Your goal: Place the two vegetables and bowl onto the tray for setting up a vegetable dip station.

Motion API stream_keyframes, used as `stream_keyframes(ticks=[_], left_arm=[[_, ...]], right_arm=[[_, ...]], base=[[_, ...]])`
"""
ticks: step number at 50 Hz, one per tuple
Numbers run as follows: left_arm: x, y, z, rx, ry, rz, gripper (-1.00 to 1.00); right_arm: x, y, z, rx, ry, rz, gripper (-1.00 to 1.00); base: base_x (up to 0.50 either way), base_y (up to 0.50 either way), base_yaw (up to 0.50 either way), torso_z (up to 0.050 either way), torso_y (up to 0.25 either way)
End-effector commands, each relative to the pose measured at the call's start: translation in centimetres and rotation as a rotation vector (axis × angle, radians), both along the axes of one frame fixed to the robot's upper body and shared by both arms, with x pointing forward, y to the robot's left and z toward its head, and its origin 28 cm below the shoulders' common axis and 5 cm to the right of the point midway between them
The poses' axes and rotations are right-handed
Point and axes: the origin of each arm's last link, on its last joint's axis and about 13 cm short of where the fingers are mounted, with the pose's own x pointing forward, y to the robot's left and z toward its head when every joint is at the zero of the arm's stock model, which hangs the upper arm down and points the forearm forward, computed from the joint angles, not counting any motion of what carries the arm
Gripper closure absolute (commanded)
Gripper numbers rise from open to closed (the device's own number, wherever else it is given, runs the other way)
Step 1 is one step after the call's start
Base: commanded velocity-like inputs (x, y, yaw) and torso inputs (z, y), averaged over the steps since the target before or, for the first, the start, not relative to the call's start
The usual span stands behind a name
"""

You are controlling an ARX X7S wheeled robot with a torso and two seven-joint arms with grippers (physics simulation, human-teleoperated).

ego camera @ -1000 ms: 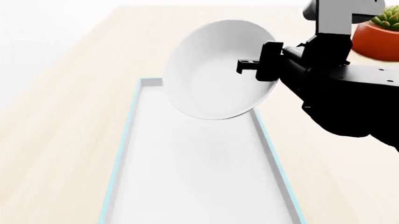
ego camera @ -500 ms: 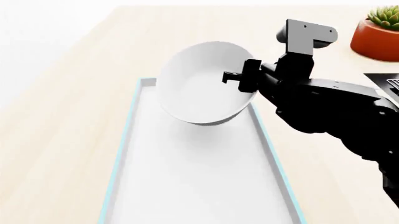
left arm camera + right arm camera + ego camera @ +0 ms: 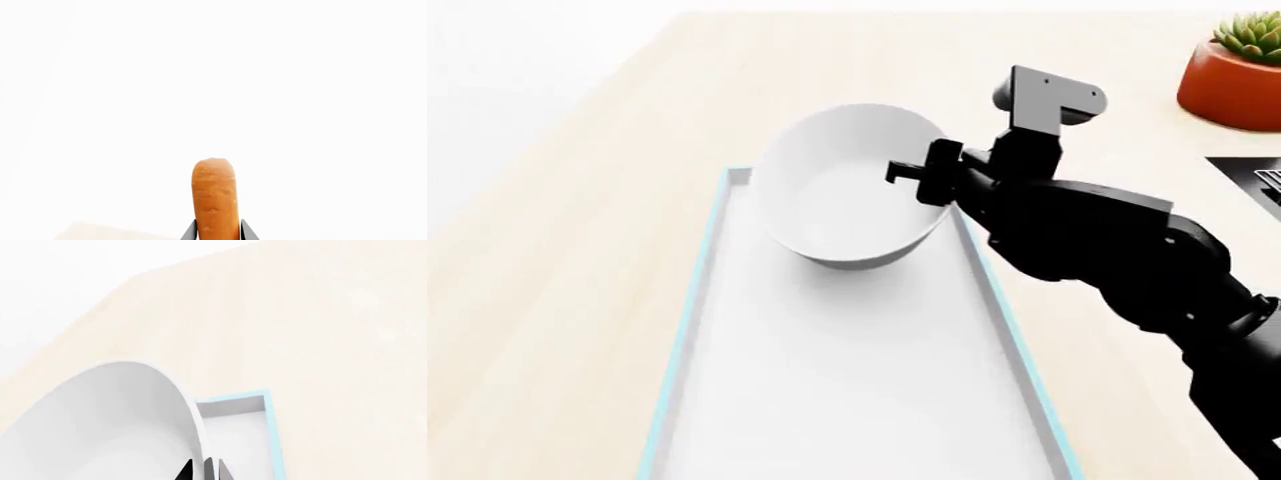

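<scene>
The white bowl (image 3: 841, 190) hangs tilted low over the far end of the tray (image 3: 698, 310), which has a light blue rim. My right gripper (image 3: 916, 176) is shut on the bowl's right rim. In the right wrist view the bowl (image 3: 100, 415) fills the near side, its rim pinched in my gripper (image 3: 205, 471), with the tray's corner (image 3: 257, 402) beyond. My left gripper (image 3: 217, 235) is shut on the orange carrot (image 3: 215, 195), which points away against a blank white background. The cucumber is out of view. The head view does not show the left arm.
The tray lies lengthwise on a pale wooden table (image 3: 574, 250). A terracotta plant pot (image 3: 1232, 75) stands at the far right. A dark flat object (image 3: 1257, 178) shows at the right edge. My right arm (image 3: 1094, 240) reaches over the tray's right rim.
My right gripper has carried the bowl down and to the left, lower over the tray's far end, and the bowl is less steeply tilted.
</scene>
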Motion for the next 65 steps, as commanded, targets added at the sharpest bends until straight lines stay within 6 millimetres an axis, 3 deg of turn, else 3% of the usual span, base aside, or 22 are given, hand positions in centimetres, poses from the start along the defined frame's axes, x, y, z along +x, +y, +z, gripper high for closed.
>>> stream_keyframes(ticks=[1,29,30,47,65], left_arm=[[-0.1,0.0,0.1,-0.005,-0.006,-0.002,1.00],[-0.1,0.0,0.1,-0.005,-0.005,-0.001,1.00],[0.0,0.0,0.1,-0.005,-0.005,0.000,1.00],[-0.1,0.0,0.1,-0.005,-0.004,-0.002,1.00],[-0.2,0.0,0.2,-0.004,-0.010,-0.004,1.00]], right_arm=[[0.7,0.6,-0.6,0.014,0.011,0.010,1.00],[0.8,0.7,-2.2,0.017,0.068,0.022,1.00],[0.7,0.6,-2.1,0.017,0.069,0.020,-1.00],[0.3,0.7,-1.1,-0.043,0.039,0.034,-1.00],[-2.4,0.7,5.2,-0.418,-0.185,-0.082,-1.00]], base=[[0.00,0.00,0.00,0.000,0.000],[0.00,0.00,0.00,0.000,0.000],[0.00,0.00,0.00,0.000,0.000],[0.00,0.00,0.00,0.000,0.000],[0.00,0.00,0.00,0.000,0.000]])
